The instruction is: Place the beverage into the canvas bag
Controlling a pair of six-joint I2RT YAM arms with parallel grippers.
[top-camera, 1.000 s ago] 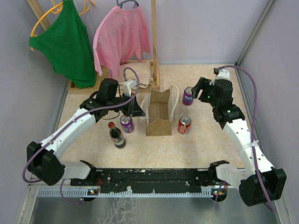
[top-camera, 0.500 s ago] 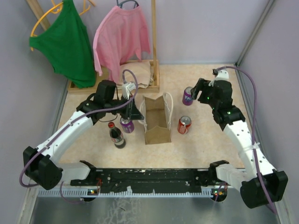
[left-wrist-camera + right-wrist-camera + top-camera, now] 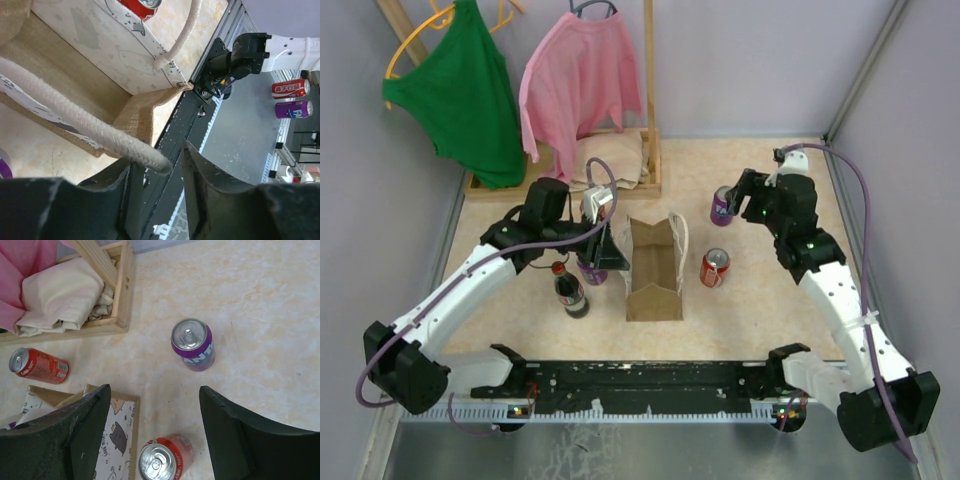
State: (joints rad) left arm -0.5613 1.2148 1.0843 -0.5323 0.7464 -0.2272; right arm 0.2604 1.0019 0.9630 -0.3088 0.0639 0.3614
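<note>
While the canvas bag (image 3: 655, 275) stands upright with its mouth open near the middle of the worktop (image 3: 760, 305), the left hand (image 3: 611, 251) sits at the bag's left side, close against one white rope handle (image 3: 90, 131). Seen from the left wrist, the bend of that handle lies between the two fingers (image 3: 210, 195). It rests on one finger with a visible gap to the other, so the hand is parted rather than clamped on the rope. The right hand (image 3: 155, 390) hovers with its fingers spread wide, near a purple beverage can (image 3: 193, 344). That can stands upright on the worktop, behind and to the right of the bag and apart from it. A red can (image 3: 714, 267) stands upright near the bag's right wall. On the bag's left are a second purple can (image 3: 591, 270), partly hidden by the left hand, and a dark bottle (image 3: 570, 290) with a red cap, nearer the arm bases
</note>
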